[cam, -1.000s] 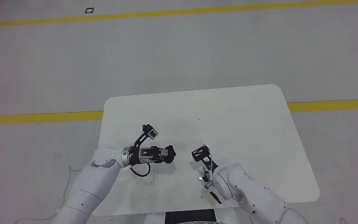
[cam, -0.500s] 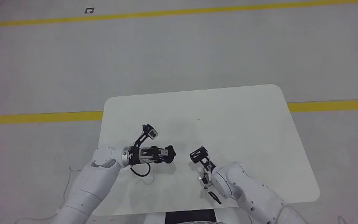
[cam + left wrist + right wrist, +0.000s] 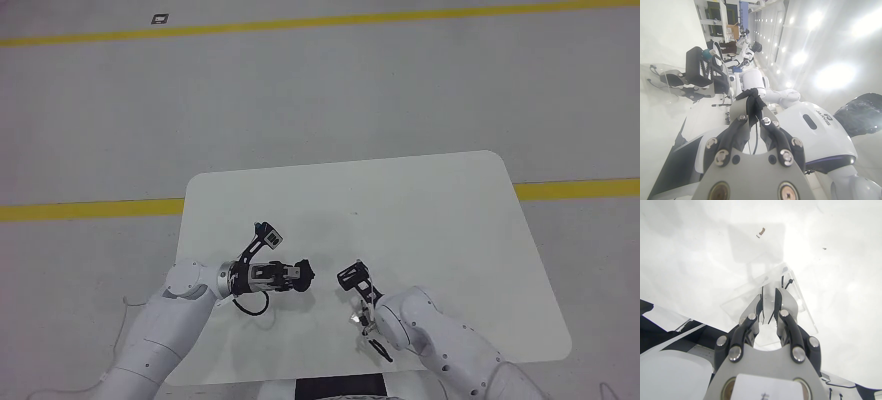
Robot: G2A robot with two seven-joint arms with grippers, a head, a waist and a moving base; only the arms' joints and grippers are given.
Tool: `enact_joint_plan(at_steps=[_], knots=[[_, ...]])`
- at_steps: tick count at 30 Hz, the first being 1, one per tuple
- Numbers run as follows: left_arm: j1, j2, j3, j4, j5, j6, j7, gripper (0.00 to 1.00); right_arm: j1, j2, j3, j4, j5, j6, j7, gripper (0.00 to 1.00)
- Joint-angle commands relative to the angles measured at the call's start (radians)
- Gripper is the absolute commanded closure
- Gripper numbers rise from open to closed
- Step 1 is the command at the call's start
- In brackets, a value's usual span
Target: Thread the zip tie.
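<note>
My left gripper hovers over the front left of the white table, shut on a crumpled black strip that sticks out past its fingertips. My right gripper stands open just above a clear plastic plate lying on the table. A thin black zip tie tail runs along one of its pads, touching only that side. A second zip tie with its head pokes through the plate just beyond the fingertips. In the top view the right gripper sits a short way right of the left one.
The table's front edge lies close behind both arms. Bare tabletop stretches out to the back and right. Small dark specks lie on the surface beyond the plate.
My right gripper has shifted slightly left, toward the left gripper. The left arm has kept still with the black strip in it.
</note>
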Motion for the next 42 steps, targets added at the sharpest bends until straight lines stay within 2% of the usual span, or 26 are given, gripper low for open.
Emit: enact_joint_plan(at_steps=[1,8,13,18,24,32,40,42], knots=[[0.000,0.000,0.000,0.000,0.000,0.000,0.000,1.00,-0.002,-0.001,0.001,-0.007,-0.004,0.002,0.000,0.87],[0.000,0.000,0.000,0.000,0.000,0.000,0.000,1.00,-0.024,0.001,0.018,-0.046,-0.022,-0.003,0.000,0.87],[0.000,0.000,0.000,0.000,0.000,0.000,0.000,1.00,-0.039,0.003,0.026,-0.069,-0.011,-0.040,0.015,0.88],[0.000,0.000,0.000,0.000,0.000,0.000,0.000,1.00,-0.031,-0.001,0.023,-0.050,0.003,-0.065,0.028,0.89],[0.000,0.000,0.000,0.000,0.000,0.000,0.000,1.00,-0.015,-0.009,0.015,-0.025,0.012,-0.066,0.024,0.97],[0.000,0.000,0.000,0.000,0.000,0.000,0.000,1.00,-0.005,-0.018,0.004,-0.004,-0.012,-0.044,0.024,0.95],[0.000,0.000,0.000,0.000,0.000,0.000,0.000,1.00,-0.004,-0.024,0.001,0.002,-0.018,-0.043,0.027,0.88],[0.000,0.000,0.000,0.000,0.000,0.000,0.000,1.00,-0.005,-0.025,0.002,0.003,-0.019,-0.045,0.027,0.89]])
